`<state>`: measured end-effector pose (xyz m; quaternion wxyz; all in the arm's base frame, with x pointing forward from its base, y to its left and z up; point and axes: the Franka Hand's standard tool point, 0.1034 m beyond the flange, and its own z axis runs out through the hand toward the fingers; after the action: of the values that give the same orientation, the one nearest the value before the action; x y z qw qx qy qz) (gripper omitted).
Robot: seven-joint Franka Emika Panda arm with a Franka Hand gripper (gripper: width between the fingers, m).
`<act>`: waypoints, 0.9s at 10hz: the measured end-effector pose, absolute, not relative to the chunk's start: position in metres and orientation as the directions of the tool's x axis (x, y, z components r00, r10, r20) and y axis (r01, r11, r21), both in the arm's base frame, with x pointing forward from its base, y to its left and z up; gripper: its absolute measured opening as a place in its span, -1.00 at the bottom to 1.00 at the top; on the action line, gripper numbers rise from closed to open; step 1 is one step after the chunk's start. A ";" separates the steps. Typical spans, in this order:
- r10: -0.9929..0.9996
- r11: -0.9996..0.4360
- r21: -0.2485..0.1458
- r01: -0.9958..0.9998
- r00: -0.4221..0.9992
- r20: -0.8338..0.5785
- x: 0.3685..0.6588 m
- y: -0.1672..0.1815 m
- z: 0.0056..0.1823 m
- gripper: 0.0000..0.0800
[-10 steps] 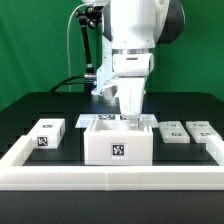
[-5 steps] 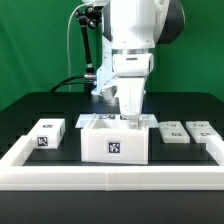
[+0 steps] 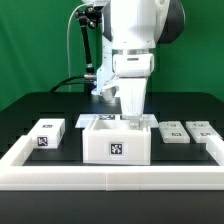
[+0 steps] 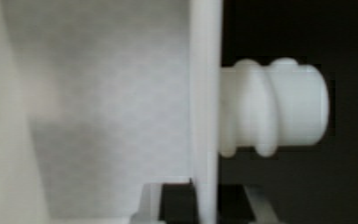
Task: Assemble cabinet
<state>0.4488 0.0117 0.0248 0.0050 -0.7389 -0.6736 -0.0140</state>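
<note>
White two-finger gripper (image 3: 128, 116) is low at the rear wall of the matte white tagged cabinet box (image 3: 118, 148), mid-table. Fingers pinch the wall. Wrist view: thin white panel (image 4: 204, 100) with a ribbed white knob (image 4: 279, 105) against it. Small white tagged block (image 3: 47, 134) sits at the box's 9 o'clock on the black table (image 3: 30, 105).
</note>
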 end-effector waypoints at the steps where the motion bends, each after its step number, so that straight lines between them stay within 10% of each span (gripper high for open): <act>1: 0.998 -0.059 0.025 0.998 0.059 0.028 0.459 0.017 0.025 -0.91; 9: 0.999 -0.013 0.065 0.998 0.011 0.041 0.493 0.047 0.026 -0.91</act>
<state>0.4931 0.0470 0.0259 -0.0088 -0.7108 -0.7024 -0.0376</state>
